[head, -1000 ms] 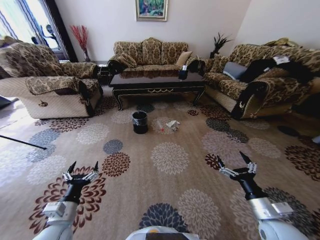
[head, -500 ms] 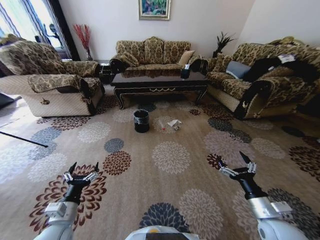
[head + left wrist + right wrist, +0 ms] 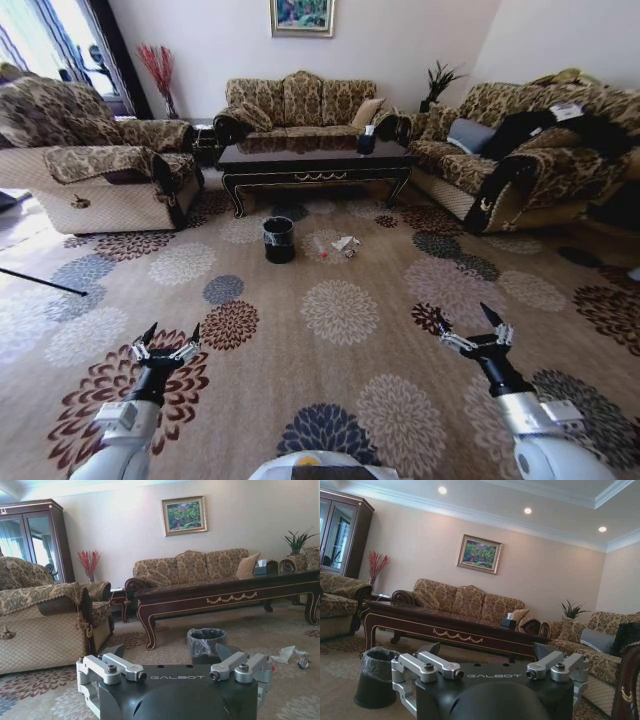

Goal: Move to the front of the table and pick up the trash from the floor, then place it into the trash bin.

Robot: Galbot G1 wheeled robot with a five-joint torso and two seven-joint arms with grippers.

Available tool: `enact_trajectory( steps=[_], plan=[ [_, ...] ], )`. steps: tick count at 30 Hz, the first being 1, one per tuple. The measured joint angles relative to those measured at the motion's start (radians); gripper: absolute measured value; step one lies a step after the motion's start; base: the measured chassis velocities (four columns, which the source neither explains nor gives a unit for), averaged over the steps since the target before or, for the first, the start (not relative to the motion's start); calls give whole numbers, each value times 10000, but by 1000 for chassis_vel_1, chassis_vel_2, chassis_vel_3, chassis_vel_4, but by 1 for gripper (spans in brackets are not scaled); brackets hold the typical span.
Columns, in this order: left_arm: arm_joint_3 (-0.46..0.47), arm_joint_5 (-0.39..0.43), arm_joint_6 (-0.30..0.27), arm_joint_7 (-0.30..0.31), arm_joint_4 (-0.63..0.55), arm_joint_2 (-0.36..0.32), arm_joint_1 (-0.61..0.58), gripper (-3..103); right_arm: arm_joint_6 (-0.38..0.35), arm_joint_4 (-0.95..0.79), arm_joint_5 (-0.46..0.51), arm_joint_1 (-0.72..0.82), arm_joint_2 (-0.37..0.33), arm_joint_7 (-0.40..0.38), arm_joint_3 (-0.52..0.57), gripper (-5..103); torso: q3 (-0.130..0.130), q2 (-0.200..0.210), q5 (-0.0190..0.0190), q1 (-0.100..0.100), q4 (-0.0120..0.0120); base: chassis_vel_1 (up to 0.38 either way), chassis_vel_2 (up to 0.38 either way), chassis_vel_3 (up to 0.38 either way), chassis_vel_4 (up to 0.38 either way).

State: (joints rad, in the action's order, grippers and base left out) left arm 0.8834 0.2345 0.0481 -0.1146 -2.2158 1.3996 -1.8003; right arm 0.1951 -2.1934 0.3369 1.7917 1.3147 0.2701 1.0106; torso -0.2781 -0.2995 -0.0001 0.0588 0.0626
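Observation:
The dark brown table (image 3: 315, 160) stands across the carpet in front of the far sofa. On the floor before it sits the black trash bin (image 3: 278, 240), lined with a clear bag. Just to its right lies the trash: a crumpled white paper scrap (image 3: 346, 243) and a clear bottle (image 3: 322, 250). My left gripper (image 3: 172, 335) and right gripper (image 3: 462, 322) hang low and near me, both open and holding nothing, far from the trash. The left wrist view has the bin (image 3: 206, 641) and paper scrap (image 3: 287, 653) beyond the left gripper (image 3: 167, 652). The right wrist view has the bin (image 3: 375, 677) before the table (image 3: 445, 627).
A patterned armchair (image 3: 95, 165) stands at the left, a sofa (image 3: 300, 105) behind the table and another sofa (image 3: 520, 160) at the right. Flower-patterned carpet (image 3: 340, 310) stretches between me and the bin. A thin dark rod (image 3: 40, 282) lies at the left edge.
The whole picture has shifted a little, so the camera has moved. Both arms keep the same pose, open. Bin and trash lie where they were.

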Motion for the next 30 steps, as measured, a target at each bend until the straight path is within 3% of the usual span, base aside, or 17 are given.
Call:
enact_trajectory(
  steps=[13, 19, 25, 27, 30],
  plan=[
    [-70, 173, 154, -161, 192, -11, 92, 100, 12, 165, -29, -224, 9, -104, -36, 100, 286, 462, 1, -171, 0, 0, 0, 0, 0],
    [-90, 190, 187, -185, 318, -28, 143, 100, 5, 3, 488, -245, -58, -564, -218, 100, 436, 681, 0, -239, 0, 0, 0, 0, 0],
    [-139, 201, 188, -186, 404, 20, 267, 100, 1021, -22, -177, -46, -181, -470, -282, 100, 649, 963, 0, -311, 1, 0, 0, 0, 0],
    [-145, 212, 188, -186, 404, 28, 270, 100, 940, -30, -51, -38, -163, -458, -266, 100, 675, 996, 0, -318, 1, 0, 0, 0, 0],
    [-134, 258, 170, -175, 308, 32, 263, 100, 141, -19, 1030, -91, -57, -590, -27, 100, 774, 1156, 1, -378, 0, 0, 0, 0, 0]
  ],
)
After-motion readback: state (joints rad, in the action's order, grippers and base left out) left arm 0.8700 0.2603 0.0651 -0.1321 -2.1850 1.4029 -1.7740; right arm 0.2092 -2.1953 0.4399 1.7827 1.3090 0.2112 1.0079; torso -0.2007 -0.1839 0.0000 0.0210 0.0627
